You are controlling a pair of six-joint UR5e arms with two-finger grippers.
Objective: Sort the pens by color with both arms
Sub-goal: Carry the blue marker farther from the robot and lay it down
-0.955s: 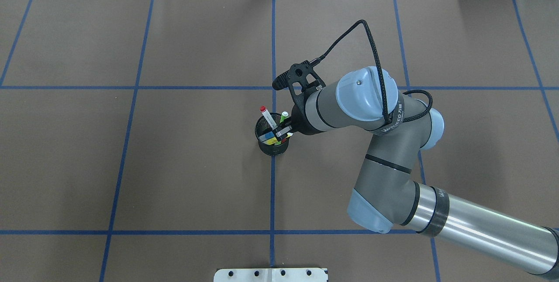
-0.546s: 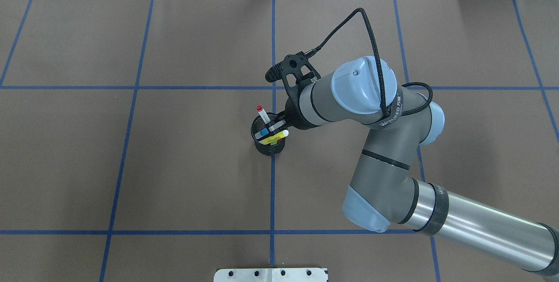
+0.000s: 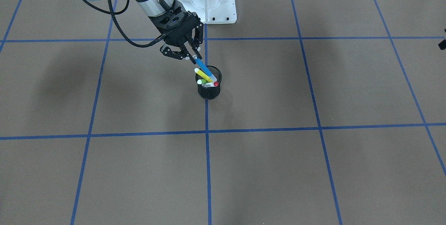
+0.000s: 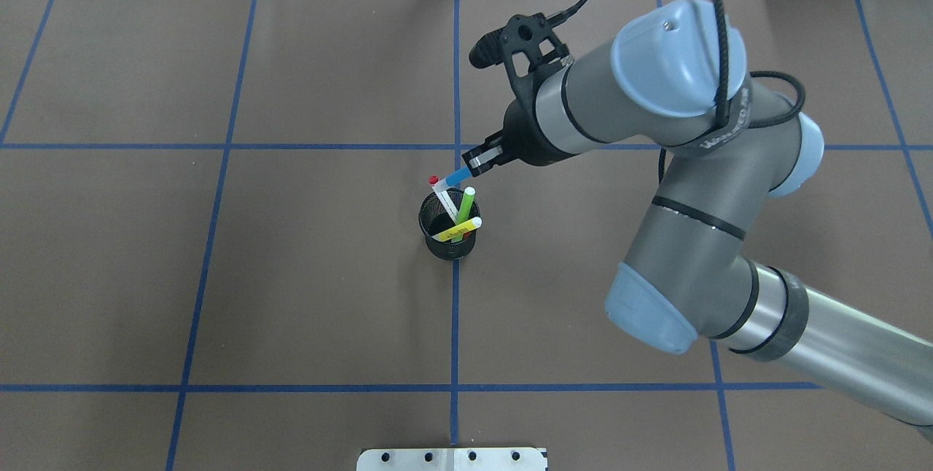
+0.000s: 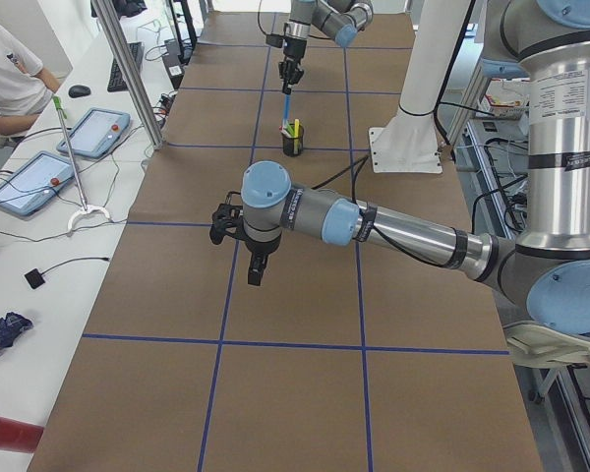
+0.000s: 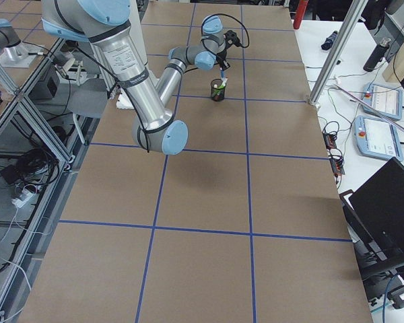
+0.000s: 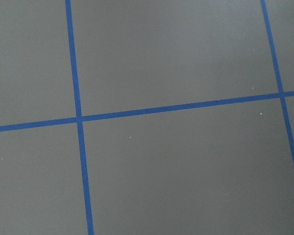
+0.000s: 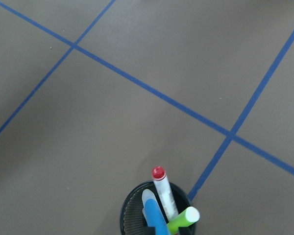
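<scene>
right gripper (image 3: 190, 56) clamped on blue pen (image 3: 203, 68), long axis steeply tilted, lower end over mesh cup (image 3: 209, 93) mouth; left arm (image 5: 374, 224) well apart.

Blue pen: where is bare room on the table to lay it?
Bare: the squares on the robot's left of the centre tape line, beside the cup. Crowded: the cup with three pens, and the side under the right arm holding the blue pen.

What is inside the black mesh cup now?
Green pen, yellow pen and red-capped white pen lean inside the cup. The blue pen, held by the right gripper, reaches its mouth. The wall hides their lower ends.
</scene>
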